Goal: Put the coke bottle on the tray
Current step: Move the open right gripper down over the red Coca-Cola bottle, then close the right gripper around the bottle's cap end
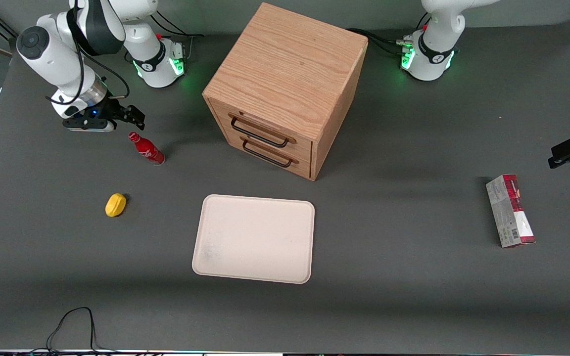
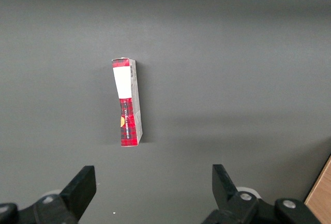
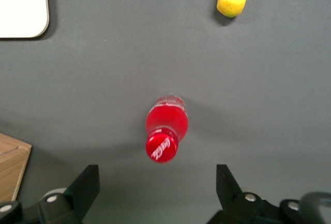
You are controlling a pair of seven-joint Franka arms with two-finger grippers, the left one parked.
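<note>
The coke bottle (image 1: 146,148), slim, glossy red with a red cap and white script, stands upright on the grey table toward the working arm's end. In the right wrist view it shows from above, cap (image 3: 162,147) with white script. My gripper (image 1: 134,114) hangs open and empty above the table, a little farther from the front camera than the bottle and above its cap height; its fingers (image 3: 85,188) stand wide apart. The cream tray (image 1: 254,238) lies flat and bare, nearer the front camera than the cabinet; its corner shows in the right wrist view (image 3: 23,6).
A wooden drawer cabinet (image 1: 285,84) with two black handles stands at the table's middle. A yellow lemon-like object (image 1: 116,204) lies nearer the front camera than the bottle. A red-and-grey carton (image 1: 510,210) lies toward the parked arm's end.
</note>
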